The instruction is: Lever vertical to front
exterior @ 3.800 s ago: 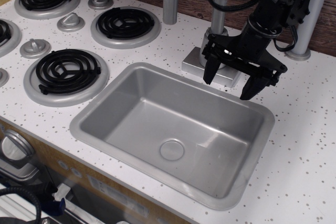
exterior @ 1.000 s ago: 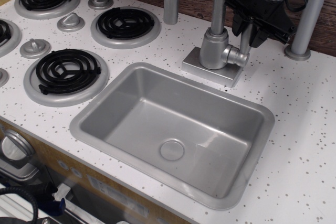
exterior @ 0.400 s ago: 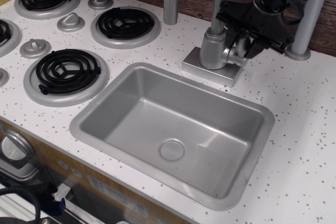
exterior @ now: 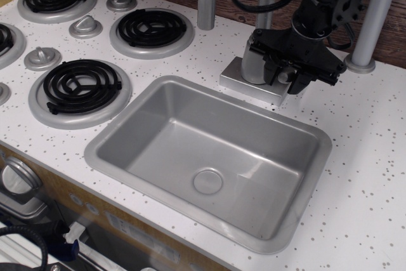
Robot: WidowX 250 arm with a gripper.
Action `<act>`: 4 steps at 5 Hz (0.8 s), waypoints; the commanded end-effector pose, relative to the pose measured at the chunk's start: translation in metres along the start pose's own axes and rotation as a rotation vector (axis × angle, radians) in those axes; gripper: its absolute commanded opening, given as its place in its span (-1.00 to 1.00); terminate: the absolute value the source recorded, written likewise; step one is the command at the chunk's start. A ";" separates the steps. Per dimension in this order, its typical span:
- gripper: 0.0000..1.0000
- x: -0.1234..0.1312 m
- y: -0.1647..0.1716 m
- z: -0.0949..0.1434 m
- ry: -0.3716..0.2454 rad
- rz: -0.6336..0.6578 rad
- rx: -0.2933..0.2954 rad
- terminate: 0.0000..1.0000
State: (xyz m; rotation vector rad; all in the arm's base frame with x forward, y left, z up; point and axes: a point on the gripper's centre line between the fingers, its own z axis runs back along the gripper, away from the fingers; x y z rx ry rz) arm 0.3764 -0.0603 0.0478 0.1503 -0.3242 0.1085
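Your black pincer [exterior: 293, 68] has moved on the level at the short silver-grey lever [exterior: 283, 75], now clamped on it; lever looks nearly swung forward.

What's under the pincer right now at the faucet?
The pincer sits low over the faucet base plate, against the faucet body. A small round silver stub shows between its fingers. The lever rod itself is hidden by the black fingers, so its angle can't be seen.
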 end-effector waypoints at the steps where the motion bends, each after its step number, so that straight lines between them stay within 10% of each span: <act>1: -1.00 0.000 0.001 -0.001 -0.027 0.027 -0.045 -1.00; 3: -1.00 0.000 0.003 -0.013 -0.044 0.029 -0.068 -1.00; 4: -1.00 0.001 0.004 -0.017 -0.047 0.024 -0.074 1.00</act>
